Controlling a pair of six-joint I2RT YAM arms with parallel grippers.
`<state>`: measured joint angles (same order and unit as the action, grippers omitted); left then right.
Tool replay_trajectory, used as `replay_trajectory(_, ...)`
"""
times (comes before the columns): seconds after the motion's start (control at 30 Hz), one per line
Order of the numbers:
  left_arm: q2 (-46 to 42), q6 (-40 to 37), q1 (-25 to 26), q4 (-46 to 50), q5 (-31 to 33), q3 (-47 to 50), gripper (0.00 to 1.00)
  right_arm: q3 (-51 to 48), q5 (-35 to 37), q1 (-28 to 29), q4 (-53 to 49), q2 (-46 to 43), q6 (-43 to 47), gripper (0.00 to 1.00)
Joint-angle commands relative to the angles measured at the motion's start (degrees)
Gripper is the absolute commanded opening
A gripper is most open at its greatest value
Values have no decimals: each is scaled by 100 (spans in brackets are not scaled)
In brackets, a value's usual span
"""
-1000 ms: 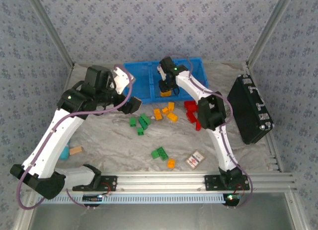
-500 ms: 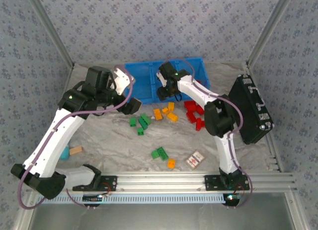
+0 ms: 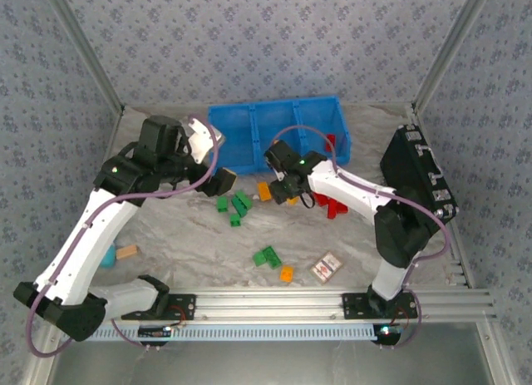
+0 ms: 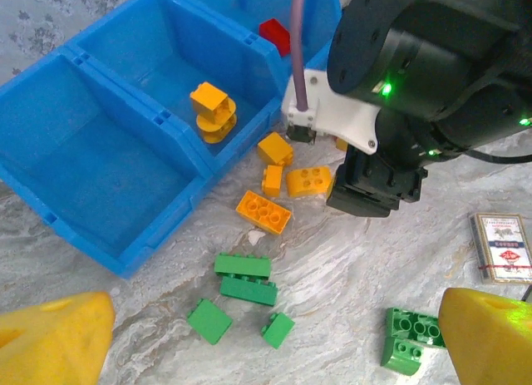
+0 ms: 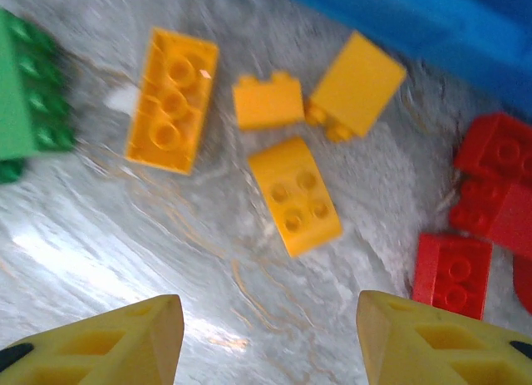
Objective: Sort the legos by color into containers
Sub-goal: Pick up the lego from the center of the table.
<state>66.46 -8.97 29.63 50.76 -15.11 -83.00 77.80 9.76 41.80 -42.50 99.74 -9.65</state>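
Orange next — right gripper (image 5: 266, 327) back from blue bin (image 4: 158, 227)
We saw it leave the middle compartment (image 4: 158, 69) (orange bricks (image 4: 212, 111) inside) and hover, parted and empty, over loose orange legos (image 5: 295, 194) — left gripper (image 3: 220, 181) gaping.

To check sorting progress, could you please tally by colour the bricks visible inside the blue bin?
Orange-yellow bricks: 2
Red brick: 1
Green: 0
Total in the blue bin: 3 visible; the right arm hides part of the far compartment.
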Motion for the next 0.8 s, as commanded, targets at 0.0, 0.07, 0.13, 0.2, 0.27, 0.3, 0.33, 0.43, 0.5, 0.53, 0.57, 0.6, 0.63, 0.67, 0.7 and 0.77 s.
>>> replay_trajectory(0.0, -165, 10, -16, -102, -157, 55, 100, -217, 76, -99, 174, -185, -43, 60)
replay_trajectory(0.07, -162, 10, -10, -93, -148, 56, 100, -207, -24, -140, 219, -72, 60, 63)
replay_trajectory(0.13, -142, 10, -10, -78, -143, 56, 100, -156, -7, -176, 250, 88, 113, 65)
replay_trajectory(0.2, -109, 9, -12, -75, -147, 67, 100, -86, -34, -229, 302, 270, 202, 67)
replay_trajectory(0.27, -81, 14, -10, -68, -149, 65, 100, -42, -82, -296, 362, 427, 251, 69)
replay_trajectory(0.3, -67, 10, -10, -58, -150, 65, 100, -28, -126, -334, 415, 501, 277, 70)
replay_trajectory(0.33, -63, 8, -10, -60, -150, 64, 100, -13, -163, -364, 449, 561, 288, 71)
replay_trajectory(0.43, -45, -19, -10, -40, -109, 71, 100, 47, -234, -437, 517, 740, 332, 75)
replay_trajectory(0.5, -31, -33, -10, -34, -89, 74, 100, 86, -277, -471, 565, 844, 350, 76)
replay_trajectory(0.53, -35, -41, -10, -31, -86, 82, 100, 101, -302, -485, 589, 885, 358, 76)
replay_trajectory(0.57, -22, -43, -10, -31, -77, 78, 100, 114, -328, -503, 609, 928, 374, 76)
replay_trajectory(0.6, -16, -43, -10, -31, -79, 86, 100, 132, -356, -501, 620, 979, 391, 76)
replay_trajectory(0.63, -3, -52, -11, -31, -79, 89, 100, 147, -373, -500, 637, 1021, 401, 76)
replay_trajectory(0.67, 12, -52, -12, -31, -75, 91, 100, 164, -393, -506, 642, 1068, 407, 76)
replay_trajectory(0.7, 23, -62, -10, -31, -68, 89, 100, 183, -407, -512, 654, 1123, 413, 76)
replay_trajectory(0.77, 62, -65, -10, -29, -54, 74, 100, 200, -425, -524, 688, 1200, 409, 76)
